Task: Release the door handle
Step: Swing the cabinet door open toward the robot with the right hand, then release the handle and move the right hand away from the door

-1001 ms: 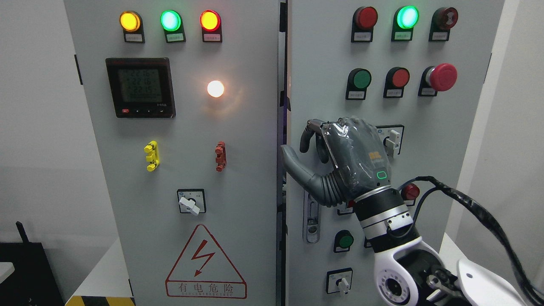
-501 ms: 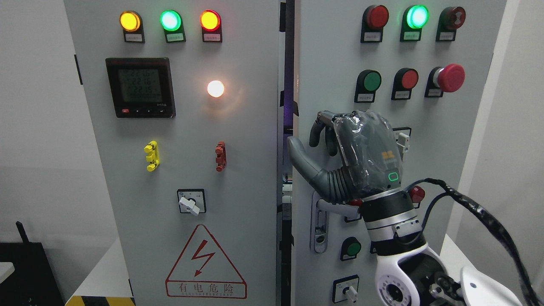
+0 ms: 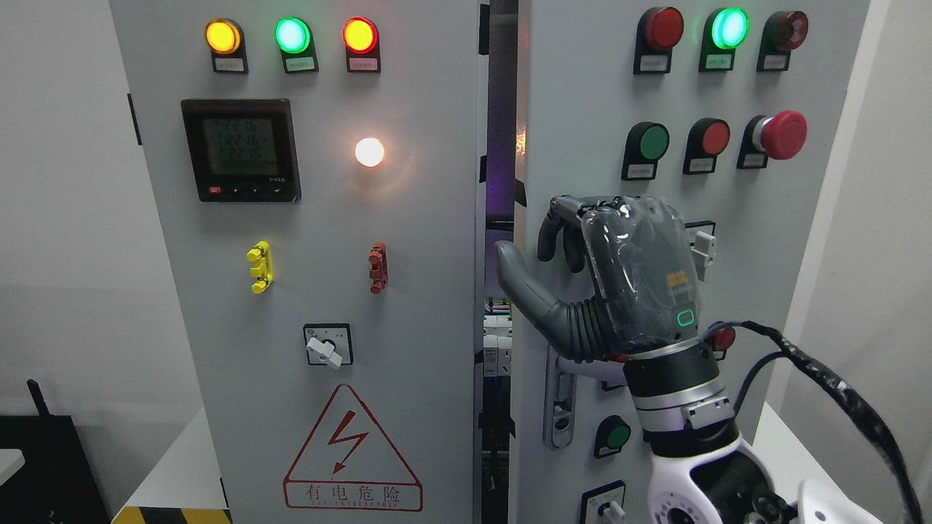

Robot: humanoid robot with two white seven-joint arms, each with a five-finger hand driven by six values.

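1. Right door (image 3: 582, 116) has swung out further than a second ago, so the dark gap is wider now.
2. Right hand (image 3: 619, 280) sits above the door handle (image 3: 582, 365), fingers (image 3: 553, 233) curled but not gripping it.

Evenly bright and sharp throughout; glare haloing the white indicator lamp (image 3: 369, 151) left of centre, soft shadows only at lower left.

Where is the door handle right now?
In the head view, the door handle sits low on the right cabinet door's left edge, above its lock plate, mostly hidden behind the right hand's wrist.
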